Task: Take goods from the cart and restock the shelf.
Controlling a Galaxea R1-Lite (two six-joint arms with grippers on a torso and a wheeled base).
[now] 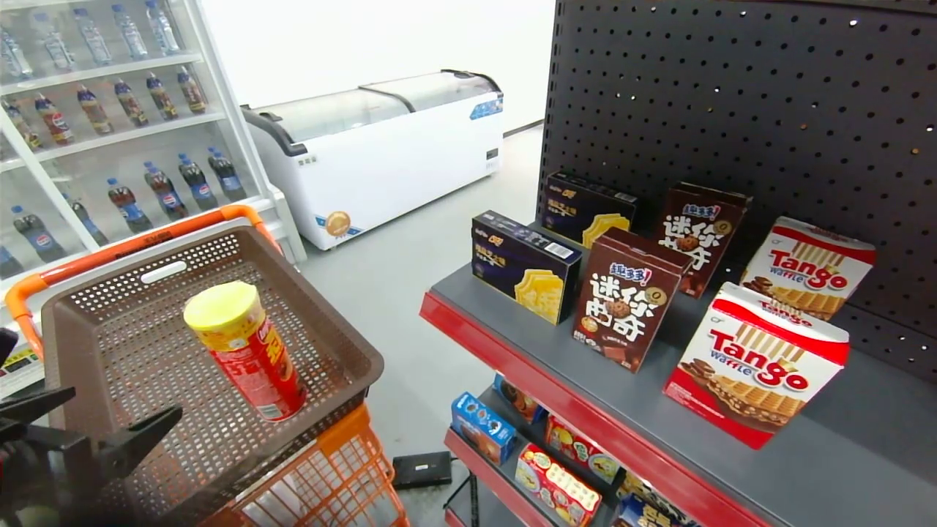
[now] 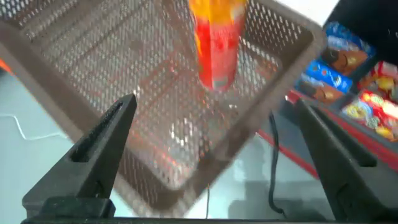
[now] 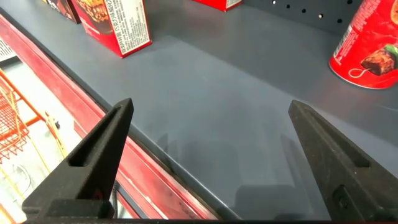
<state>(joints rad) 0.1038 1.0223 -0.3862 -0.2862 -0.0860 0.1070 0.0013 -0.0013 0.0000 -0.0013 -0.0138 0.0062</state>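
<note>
While the left gripper (image 1: 124, 406) is held at the near left corner of the basket (image 1: 344, 344), its jaws are spread wide with nothing between them. They are aimed across the rim toward the can (image 1: 245, 351). Most of that arm is cut off at the head view's edge.

The can is seen standing on its base near the right side of the basket floor. Its yellow lid is on top and its long axis is close to upright. From the left wrist the lid is cropped and the label is blurred.

To the right of the basket, the grey shelf board (image 1: 842, 454) is lined with boxes. The right gripper (image 3: 211, 106) is held above a bare stretch of that board, jaws wide apart and empty. A red tub (image 3: 367, 43) beyond it is partly cut off.
</note>
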